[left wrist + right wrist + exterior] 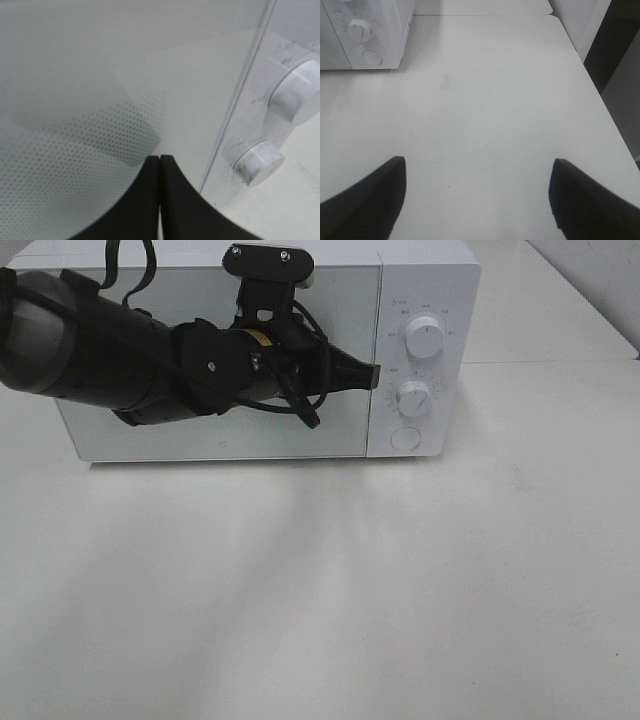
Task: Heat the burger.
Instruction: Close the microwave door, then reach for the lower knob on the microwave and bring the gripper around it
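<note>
The burger is out of view in every frame. A white microwave (345, 300) stands at the back of the table with its frosted door (100, 75) closed. My left gripper (372, 375) is shut with nothing between its fingers. Its tips (160, 158) sit at the door's right edge, close to the control panel. My right gripper (477, 162) is open and empty, hovering over bare table to the right of the microwave (385, 30); it does not show in the exterior high view.
The control panel carries an upper knob (425, 337), a lower knob (414, 398) and a round button (405, 438). White tabletop (320, 590) stretches in front of the microwave. The table's right edge (605, 105) drops to a dark gap.
</note>
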